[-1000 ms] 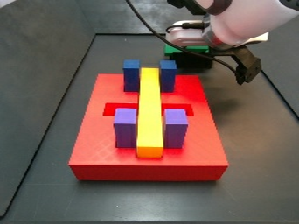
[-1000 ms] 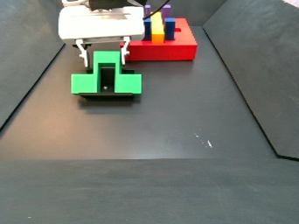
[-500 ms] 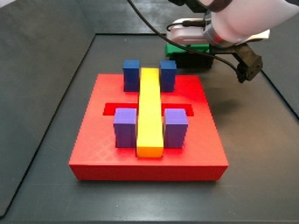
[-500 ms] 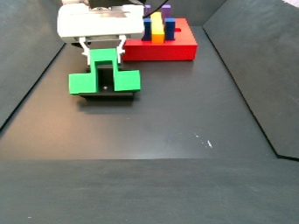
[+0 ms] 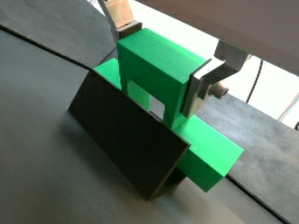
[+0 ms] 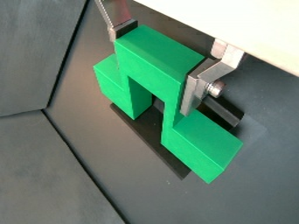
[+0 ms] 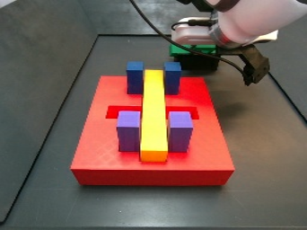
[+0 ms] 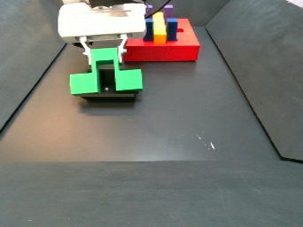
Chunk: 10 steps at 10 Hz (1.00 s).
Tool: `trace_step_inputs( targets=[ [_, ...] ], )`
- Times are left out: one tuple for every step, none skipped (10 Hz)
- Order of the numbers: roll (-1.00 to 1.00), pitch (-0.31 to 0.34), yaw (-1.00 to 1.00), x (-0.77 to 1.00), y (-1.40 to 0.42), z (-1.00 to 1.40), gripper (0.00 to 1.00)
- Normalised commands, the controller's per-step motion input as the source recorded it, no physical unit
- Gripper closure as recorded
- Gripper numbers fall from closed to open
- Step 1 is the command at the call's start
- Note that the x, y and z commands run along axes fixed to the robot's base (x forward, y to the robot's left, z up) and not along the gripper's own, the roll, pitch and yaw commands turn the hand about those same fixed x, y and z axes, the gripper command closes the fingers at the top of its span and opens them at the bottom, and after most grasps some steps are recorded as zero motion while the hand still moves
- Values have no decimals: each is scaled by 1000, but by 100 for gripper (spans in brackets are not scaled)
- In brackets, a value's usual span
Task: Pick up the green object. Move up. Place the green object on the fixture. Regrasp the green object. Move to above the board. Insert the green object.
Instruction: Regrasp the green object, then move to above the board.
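The hand (image 8: 106,55) stands over the fixture, its silver fingers (image 6: 208,79) pressed on opposite faces of the upright stem of the green object (image 6: 158,92); we read it as clamped on that stem. In both wrist views one plate lies flat against the stem's side while the other finger (image 5: 117,16) meets the far face, so the stem sits squarely between the pads.

Directly beneath the hand, the wide bar of the green object (image 8: 104,83) rests across the fixture (image 5: 126,144), whose dark angled face shows under and in front of the bar. In a side view the bar reads slightly tilted, its right end higher, and juts out to both sides of the hand.

We judge the step in hand to be the regrasping on the fixture. To do it well, we should keep the stem vertical, hold the grip closed, and lift the bar clear of the fixture, so that the piece does not rock.

Beyond the hand lies the board (image 8: 178,50), close by on the surface (image 8: 178,124). In a side view, the board (image 7: 108,153) carries a yellow bar (image 7: 153,115) between blue and purple blocks (image 7: 180,130).
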Motion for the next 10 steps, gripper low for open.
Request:
trace_step_inputs(
  targets=[
    [0,0,0,0,0,0,100],
    [0,0,0,0,0,0,100],
    [0,0,0,0,0,0,100],
    [0,0,0,0,0,0,100],
    [0,0,0,0,0,0,100],
    [0,0,0,0,0,0,100],
    [0,0,0,0,0,0,100],
    [0,0,0,0,0,1400,100],
    [21,19,-10,10,23,1400,100],
    [-32,27,-31,-12,43,1400,100]
  ],
)
